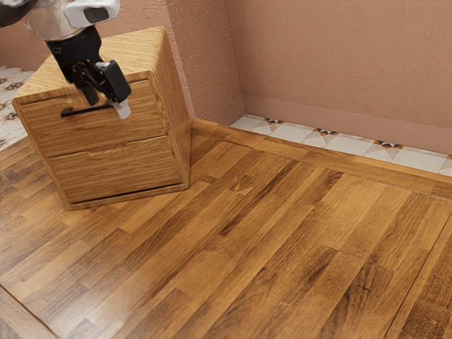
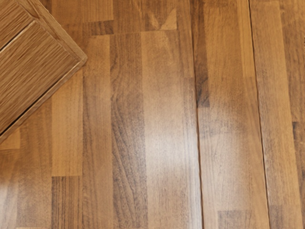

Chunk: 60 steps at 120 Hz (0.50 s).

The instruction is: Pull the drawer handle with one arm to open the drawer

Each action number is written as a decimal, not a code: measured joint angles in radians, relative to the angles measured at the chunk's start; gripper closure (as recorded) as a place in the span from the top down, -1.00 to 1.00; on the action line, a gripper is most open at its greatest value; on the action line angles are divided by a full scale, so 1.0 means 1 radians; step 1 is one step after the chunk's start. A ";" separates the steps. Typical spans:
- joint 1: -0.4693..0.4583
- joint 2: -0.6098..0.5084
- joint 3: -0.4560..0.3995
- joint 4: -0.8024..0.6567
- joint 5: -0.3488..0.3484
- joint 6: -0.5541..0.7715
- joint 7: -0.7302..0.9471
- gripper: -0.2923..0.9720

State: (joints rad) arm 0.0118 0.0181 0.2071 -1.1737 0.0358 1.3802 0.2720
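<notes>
A wooden cabinet (image 1: pixel 106 134) with two drawers stands at the exterior view's left. Its upper drawer (image 1: pixel 92 127) sits flush with the front and carries a thin black handle (image 1: pixel 81 111). My black gripper (image 1: pixel 107 102) hangs in front of the handle's right end, pointing down, open with its fingers apart. I cannot tell whether a finger touches the handle. A corner of the cabinet (image 2: pixel 28 62) appears in the wrist view, with the plank floor (image 2: pixel 167 143) below the hand.
Wooden plank floor (image 1: pixel 268 233) stretches to the exterior view's right of the cabinet. A pink wall (image 1: pixel 339 56) and a strip of patterned tiles (image 1: pixel 339 141) run behind it. The lower drawer (image 1: pixel 116 169) is flush too.
</notes>
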 joint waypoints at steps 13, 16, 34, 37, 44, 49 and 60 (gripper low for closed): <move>-0.010 0.037 -0.024 -0.008 -0.001 0.005 -0.029 0.54; -0.019 0.040 -0.025 -0.013 0.001 0.005 -0.033 0.54; -0.050 0.048 -0.027 -0.026 0.036 0.005 -0.017 0.54; -0.049 0.048 -0.026 -0.027 0.048 0.009 -0.003 0.54; -0.047 0.007 -0.027 -0.108 0.070 0.068 0.041 0.54; -0.048 -0.048 -0.025 -0.210 0.080 0.147 0.085 0.54; -0.031 -0.129 -0.023 -0.389 0.113 0.340 0.217 0.54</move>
State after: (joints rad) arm -0.0196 -0.1112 0.1845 -1.5629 0.1489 1.7206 0.4888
